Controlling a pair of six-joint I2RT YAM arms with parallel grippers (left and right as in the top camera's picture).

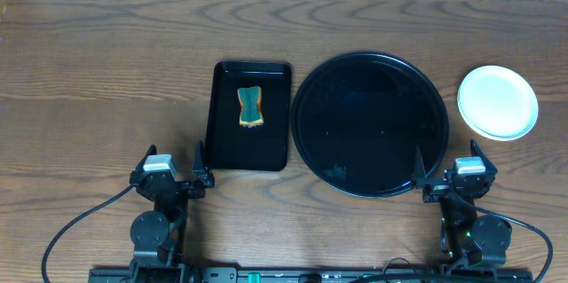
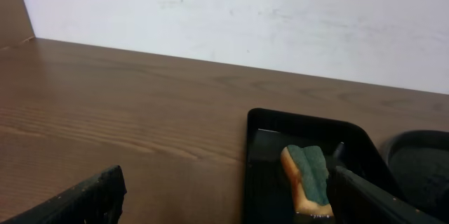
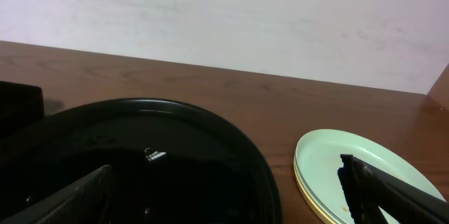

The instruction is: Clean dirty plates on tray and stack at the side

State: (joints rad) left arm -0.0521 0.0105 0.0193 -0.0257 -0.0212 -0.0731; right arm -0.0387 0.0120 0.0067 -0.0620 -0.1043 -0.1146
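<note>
The large round glossy black tray sits right of centre with nothing on it; it also fills the lower left of the right wrist view. The plates stand in one stack on the table to its right, a mint-white one on top; the right wrist view shows a yellow rim underneath and a tiny orange speck on the top plate. My left gripper is open and empty near the front edge. My right gripper is open and empty at the tray's front right rim.
A smaller rectangular black tray left of the round tray holds a green and yellow sponge, also seen in the left wrist view. A pale wall runs along the table's far edge.
</note>
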